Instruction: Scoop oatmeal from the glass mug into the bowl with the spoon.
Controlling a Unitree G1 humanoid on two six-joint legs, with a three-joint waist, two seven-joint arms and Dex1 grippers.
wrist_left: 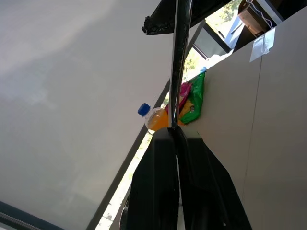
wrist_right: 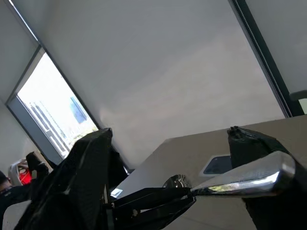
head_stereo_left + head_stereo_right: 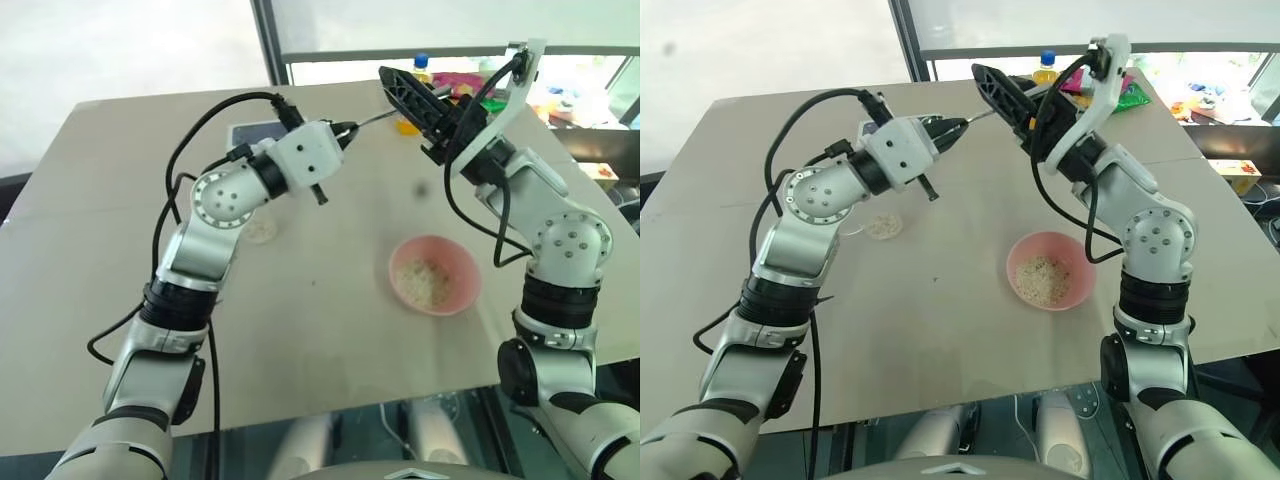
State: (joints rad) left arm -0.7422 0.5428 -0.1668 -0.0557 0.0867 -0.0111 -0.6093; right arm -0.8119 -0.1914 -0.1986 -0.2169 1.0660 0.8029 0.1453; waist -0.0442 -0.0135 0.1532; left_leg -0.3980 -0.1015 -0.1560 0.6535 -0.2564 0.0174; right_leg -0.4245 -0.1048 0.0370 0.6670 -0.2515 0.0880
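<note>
My left gripper point(image 3: 345, 130) is shut on the silver spoon point(image 3: 375, 119), gripping it near its small oval bowl and holding it level above the far side of the table. The spoon's long handle point(image 2: 240, 179) reaches between the fingers of my right gripper point(image 2: 170, 134). These fingers stand apart; the handle's end lies close to one finger point(image 2: 259, 143). The glass mug point(image 3: 262, 230) with a little oatmeal stands on the table under my left arm. Right of centre, the pink bowl point(image 3: 463, 262) holds a heap of oatmeal point(image 3: 425, 283).
An orange drink bottle point(image 3: 1045, 68) and colourful snack bags point(image 3: 455, 85) sit at the table's far edge behind my right gripper. A flat grey device point(image 3: 243, 133) lies behind my left arm. The table's right edge point(image 3: 1230, 250) runs beside my right arm.
</note>
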